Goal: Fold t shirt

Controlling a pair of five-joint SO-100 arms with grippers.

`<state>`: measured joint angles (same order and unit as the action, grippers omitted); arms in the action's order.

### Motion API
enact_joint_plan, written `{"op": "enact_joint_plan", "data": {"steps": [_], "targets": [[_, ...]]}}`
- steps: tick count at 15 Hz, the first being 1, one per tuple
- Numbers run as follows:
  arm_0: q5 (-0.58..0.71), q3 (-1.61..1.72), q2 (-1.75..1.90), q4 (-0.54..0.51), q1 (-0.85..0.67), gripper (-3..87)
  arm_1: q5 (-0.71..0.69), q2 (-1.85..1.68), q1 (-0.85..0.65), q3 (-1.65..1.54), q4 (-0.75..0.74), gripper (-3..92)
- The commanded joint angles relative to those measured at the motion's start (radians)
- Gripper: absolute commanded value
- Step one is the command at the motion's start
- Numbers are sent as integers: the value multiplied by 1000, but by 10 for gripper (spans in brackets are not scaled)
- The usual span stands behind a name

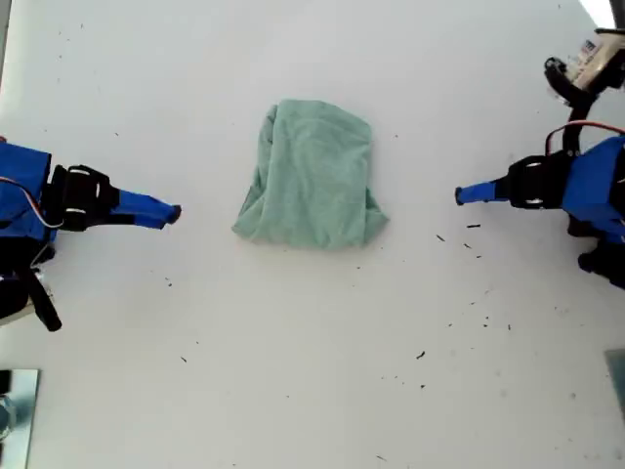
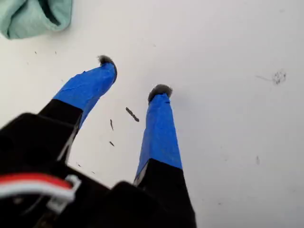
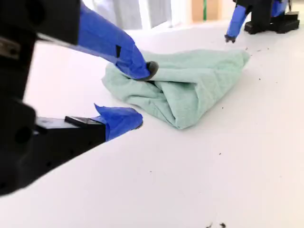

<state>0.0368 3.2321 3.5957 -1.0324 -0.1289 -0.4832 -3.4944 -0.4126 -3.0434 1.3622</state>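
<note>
The pale mint-green t shirt [image 1: 312,176] lies in a compact folded bundle in the middle of the white table. It also shows as a green corner [image 2: 33,16] in the first wrist view and close up [image 3: 190,90] in the second wrist view. My first gripper [image 1: 461,195] is at the exterior view's right, a short way off the shirt. It is open [image 2: 134,76] over bare table, holding nothing. My second gripper [image 1: 174,212] is at the exterior view's left, open [image 3: 144,97] just short of the shirt's edge and not touching it.
Small dark specks [image 1: 474,227] are scattered on the table near the first gripper and toward the front. A white-and-black device [image 1: 591,63] stands at the exterior view's top right. A shiny object [image 1: 15,410] sits at that view's bottom left.
</note>
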Motion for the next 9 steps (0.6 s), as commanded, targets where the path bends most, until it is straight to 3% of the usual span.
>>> {"op": "enact_joint_plan", "data": {"steps": [1, 3, 9], "targets": [[91, 9, 9, 2, 28, 134, -192, -6, 43, -49, 5, 160], [92, 9, 9, 2, 51, 134, -331, -6, 40, -49, 5, 150], [92, 9, 9, 2, 51, 134, -325, -6, 40, -49, 5, 127]]}}
